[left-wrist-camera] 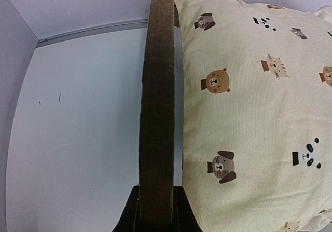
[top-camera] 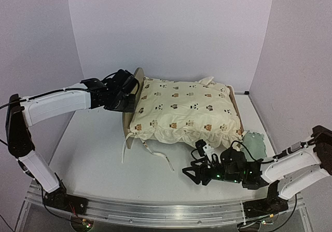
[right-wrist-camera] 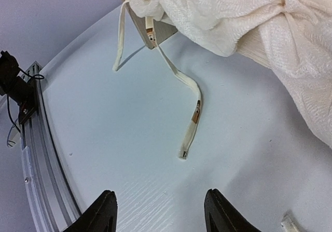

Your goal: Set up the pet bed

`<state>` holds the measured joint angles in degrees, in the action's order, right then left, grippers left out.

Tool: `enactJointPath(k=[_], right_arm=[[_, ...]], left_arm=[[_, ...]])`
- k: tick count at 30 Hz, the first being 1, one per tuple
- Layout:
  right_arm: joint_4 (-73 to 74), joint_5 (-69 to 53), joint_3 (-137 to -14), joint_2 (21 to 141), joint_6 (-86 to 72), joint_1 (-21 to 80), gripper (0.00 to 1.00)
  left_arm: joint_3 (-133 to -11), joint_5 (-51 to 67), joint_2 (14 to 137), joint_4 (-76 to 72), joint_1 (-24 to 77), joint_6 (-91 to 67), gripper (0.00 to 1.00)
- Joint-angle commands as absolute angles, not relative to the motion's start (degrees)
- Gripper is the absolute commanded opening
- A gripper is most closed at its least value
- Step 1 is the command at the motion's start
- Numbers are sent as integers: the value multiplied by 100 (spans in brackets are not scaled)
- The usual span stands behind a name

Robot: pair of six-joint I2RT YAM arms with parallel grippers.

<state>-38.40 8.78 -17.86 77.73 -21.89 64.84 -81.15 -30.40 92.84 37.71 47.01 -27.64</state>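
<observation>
White table, lilac walls: L gripper pinches pet bed headboard between its fingers; R gripper is part open, loose tie just ahead. Cushion on; ties, mint pillow apparently left.

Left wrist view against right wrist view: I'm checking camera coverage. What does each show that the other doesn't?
Left wrist only: the pet bed headboard's edge, pinched in the left tool, and the cushion prints of animals. Right wrist only: the loose ties lying on the table, the metal rail at its edge, and the open, empty right tool. Both: the cream cushion, some bed wood and the white table.
</observation>
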Motion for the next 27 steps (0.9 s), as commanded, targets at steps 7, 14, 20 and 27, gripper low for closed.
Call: enactJointPath(k=[7,14,20,27], right_arm=[[42,1700,-3035,5892,-1558,6513,60],[1170,2965,-3690,5573,-1359,6511,69],[1659,4115,-4143,5559,-1171,6486,76],[1731,4643,-4296,5632,-1239,6305,79]], left_arm=[[-7379,-4023,8593,4112,4512,-3092,0],[-6900,-4301,7977,4726,4332,-3527,0],[-6757,-4583,7462,5490,4051,-4126,2],[-6578,-4873,7038,5919,3918,-4591,5]])
